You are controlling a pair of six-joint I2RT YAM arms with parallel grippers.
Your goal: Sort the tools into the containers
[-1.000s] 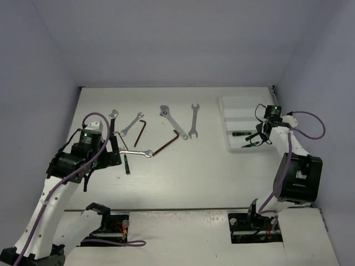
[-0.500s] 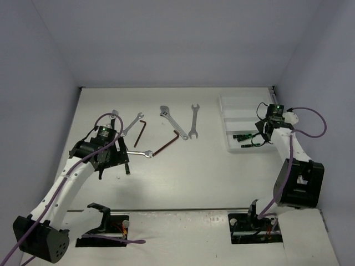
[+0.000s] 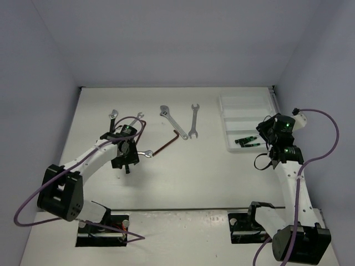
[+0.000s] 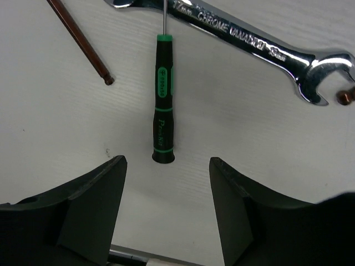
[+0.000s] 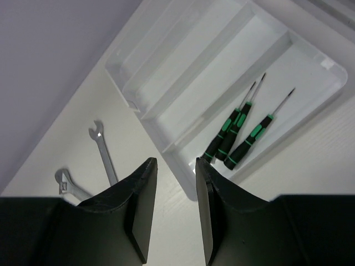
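Observation:
A black-and-green screwdriver lies on the table, its butt end just ahead of my left gripper, which is open with nothing between its fingers. From above, that gripper hangs over the screwdriver. A silver wrench and a brown hex key lie just beyond. Three screwdrivers lie in the nearest compartment of the white tray. My right gripper hovers above the tray's near corner, open by a narrow gap and empty.
More tools lie on the table: an adjustable wrench, an open-end wrench, a long hex key and small wrenches at the far left. The tray has two other compartments with nothing visible in them.
My left arm has swung right and lowered over the screwdriver, its jaws narrowing. My right gripper has opened a little and drawn back from the tray.

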